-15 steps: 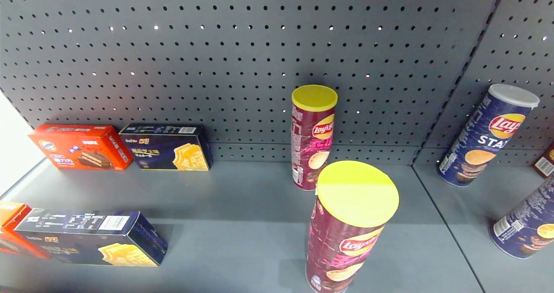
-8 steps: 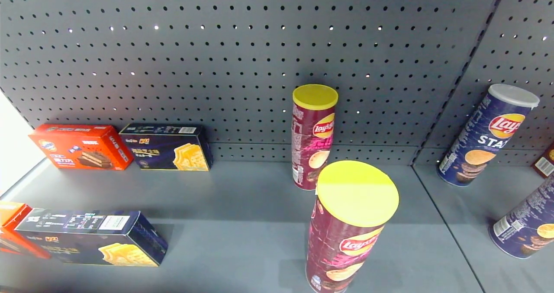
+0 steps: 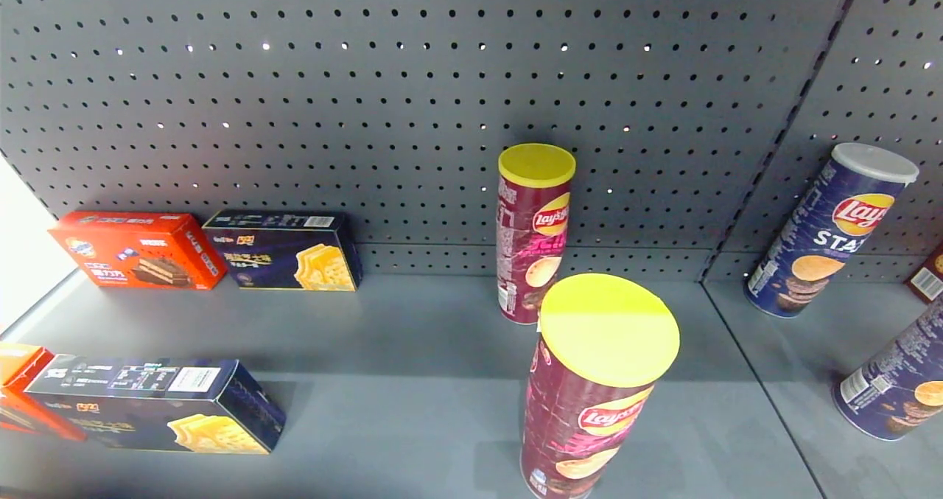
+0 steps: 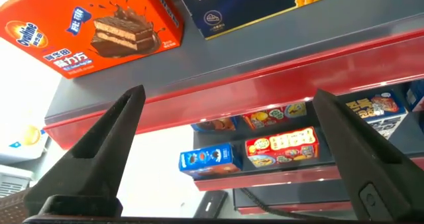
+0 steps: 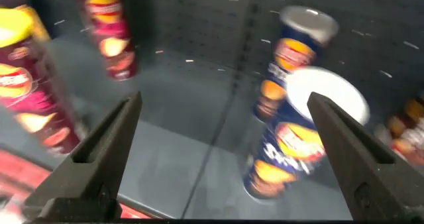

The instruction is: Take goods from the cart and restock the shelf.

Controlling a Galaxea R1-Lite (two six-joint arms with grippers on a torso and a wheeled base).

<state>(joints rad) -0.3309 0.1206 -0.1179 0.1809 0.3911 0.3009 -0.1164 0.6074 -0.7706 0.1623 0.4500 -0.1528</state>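
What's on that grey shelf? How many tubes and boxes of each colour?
Maroon tubes: 2
Blue tubes: 2
Orange boxes: 2
Dark blue boxes: 2
Cut-off pack at the right edge, kind unclear: 1
Total: 9

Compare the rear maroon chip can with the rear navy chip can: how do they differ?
The rear maroon cylindrical chip can has a yellow lid; the rear navy cylindrical chip can has a pale grey lid. The maroon one stands left of the shelf seam, the navy one right of it. Both stand on end by the perforated back panel.
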